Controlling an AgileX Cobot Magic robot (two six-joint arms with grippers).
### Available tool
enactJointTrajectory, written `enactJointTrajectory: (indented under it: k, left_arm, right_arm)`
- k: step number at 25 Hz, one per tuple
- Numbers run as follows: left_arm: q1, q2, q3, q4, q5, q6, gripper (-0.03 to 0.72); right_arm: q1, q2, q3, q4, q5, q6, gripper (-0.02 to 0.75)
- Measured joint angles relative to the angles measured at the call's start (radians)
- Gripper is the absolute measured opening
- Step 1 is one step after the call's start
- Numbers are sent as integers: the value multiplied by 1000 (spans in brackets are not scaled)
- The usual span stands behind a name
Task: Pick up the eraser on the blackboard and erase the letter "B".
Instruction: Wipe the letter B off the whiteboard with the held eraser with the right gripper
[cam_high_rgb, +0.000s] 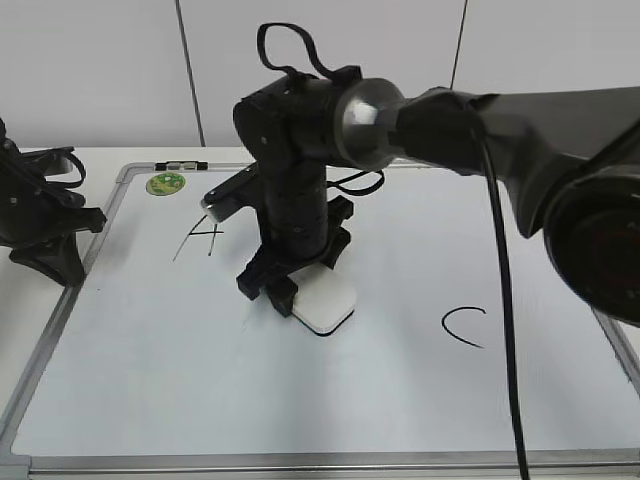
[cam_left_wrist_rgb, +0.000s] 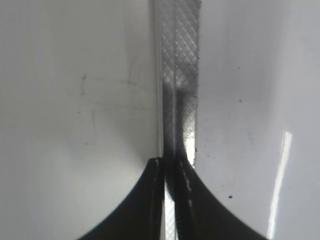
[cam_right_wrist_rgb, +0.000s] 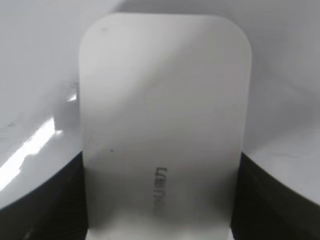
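The white eraser (cam_high_rgb: 325, 303) lies flat on the blackboard (cam_high_rgb: 200, 380), a white board with a grey frame, near its middle. My right gripper (cam_high_rgb: 300, 270) reaches across from the right and is shut on the eraser's sides. In the right wrist view the eraser (cam_right_wrist_rgb: 165, 115) fills the space between the two black fingers (cam_right_wrist_rgb: 160, 200), grey lettering up. No letter "B" shows; the spot between "A" and "C" is covered by the gripper and eraser. My left gripper (cam_high_rgb: 62, 262) rests at the board's left edge, shut and empty, over the grey frame (cam_left_wrist_rgb: 177, 75), its jaws (cam_left_wrist_rgb: 172, 167) together.
A black "A" (cam_high_rgb: 203, 238) is left of the eraser and a black "C" (cam_high_rgb: 463, 325) is to its right. A round green sticker (cam_high_rgb: 166, 183) sits at the board's top left, with a small clip (cam_high_rgb: 180, 164) on the top frame. The right arm's cable (cam_high_rgb: 505, 300) hangs over the board.
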Motion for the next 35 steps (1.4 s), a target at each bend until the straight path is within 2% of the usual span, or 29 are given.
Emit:
enactJointTrajectory:
  k: [5,14,19,27,35]
  left_arm:
    - [0,0,0,0,-1,0,11]
    - [0,0,0,0,-1,0,11]
    - [0,0,0,0,-1,0,11]
    - [0,0,0,0,-1,0,11]
    - [0,0,0,-2,-4,0,11]
  right_arm:
    - [-30,0,-2,2,12,11,543]
    - [-13,0,-2,47,15,10,543]
    - [45,0,-2,65,22,8,543]
    - [182,2,-2,91,21,-43,543]
    - [202,-10,-48,101,31,-82,543]
